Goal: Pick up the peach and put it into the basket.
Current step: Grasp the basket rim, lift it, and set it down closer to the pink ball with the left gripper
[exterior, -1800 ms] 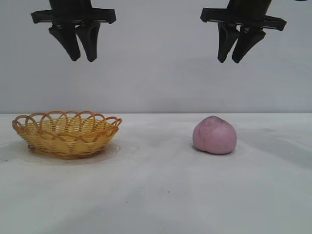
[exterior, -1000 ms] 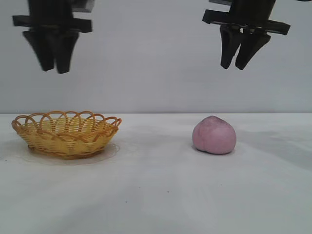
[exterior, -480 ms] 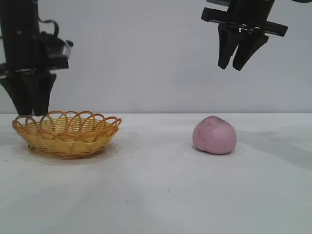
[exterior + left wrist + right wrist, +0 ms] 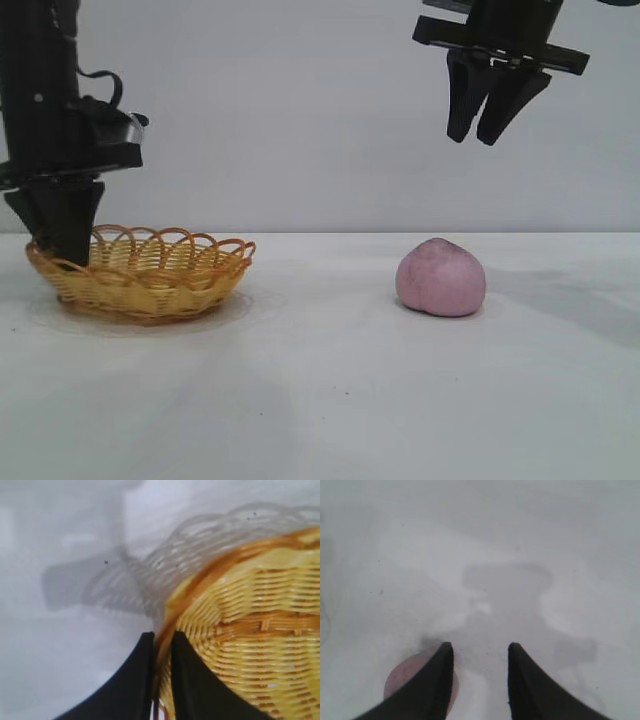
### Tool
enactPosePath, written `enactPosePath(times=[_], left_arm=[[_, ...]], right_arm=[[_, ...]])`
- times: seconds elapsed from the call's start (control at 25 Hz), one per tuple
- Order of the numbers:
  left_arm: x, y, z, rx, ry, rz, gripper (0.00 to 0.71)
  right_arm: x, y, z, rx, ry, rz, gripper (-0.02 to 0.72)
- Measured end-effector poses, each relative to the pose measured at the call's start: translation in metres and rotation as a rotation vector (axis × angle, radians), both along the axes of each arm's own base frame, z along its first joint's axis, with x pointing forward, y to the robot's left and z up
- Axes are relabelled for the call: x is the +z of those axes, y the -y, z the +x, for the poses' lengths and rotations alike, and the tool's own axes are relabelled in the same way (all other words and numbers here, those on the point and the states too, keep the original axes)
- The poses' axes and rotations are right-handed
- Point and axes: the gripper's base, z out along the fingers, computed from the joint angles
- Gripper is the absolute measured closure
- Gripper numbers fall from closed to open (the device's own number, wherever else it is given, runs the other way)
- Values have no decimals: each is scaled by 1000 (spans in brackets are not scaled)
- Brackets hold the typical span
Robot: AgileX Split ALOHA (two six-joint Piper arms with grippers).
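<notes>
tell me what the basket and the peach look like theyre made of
The basket looks like woven wicker, yellow strands with orange-brown looped rim; the weave shows clearly in the left wrist view. The peach is matte dusty pink with no shine; real fruit or a foam or plastic model, it can't be told.

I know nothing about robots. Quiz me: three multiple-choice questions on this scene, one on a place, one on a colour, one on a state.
1. Where is the peach?
A. in the basket
B. on the table
C. held in the air

2. What colour is the basket?
A. yellow with orange-brown rim
B. blue
C. green

3. What is the left gripper doing?
A. hanging high above
B. holding the peach
C. closed on the basket's rim

Answers: 1 B, it rests on the table below the right gripper. 2 A, the wicker shows it. 3 C, the left wrist view shows the rim between its fingers.
</notes>
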Motion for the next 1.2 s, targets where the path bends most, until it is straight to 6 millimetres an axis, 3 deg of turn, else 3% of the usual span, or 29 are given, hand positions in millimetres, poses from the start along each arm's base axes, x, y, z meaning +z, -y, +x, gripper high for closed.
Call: enactPosePath(times=[0.16,0.36,0.6,0.84,0.88,0.92,1.2], left_arm=[[8,-9,-35,123,28,-120,710],[7,4,-77,247,70,-277,710],[-10,29,-100,251,33,-320,710],[-11,41,-103,241,29,-339,710],[-11,41,-103,241,29,-339,662],[-11,41,-103,241,29,-339,662],[-12,39,-104,230,25,-309,367]], right_arm=[[0,0,0,5,-1,-2,492],[0,0,0,7,-1,-3,492],[0,0,0,8,-2,-3,492],[0,0,0,8,-3,-4,492],[0,0,0,8,-3,-4,492],[0,0,0,8,-3,-4,492],[0,0,-1,7,-6,2,492]])
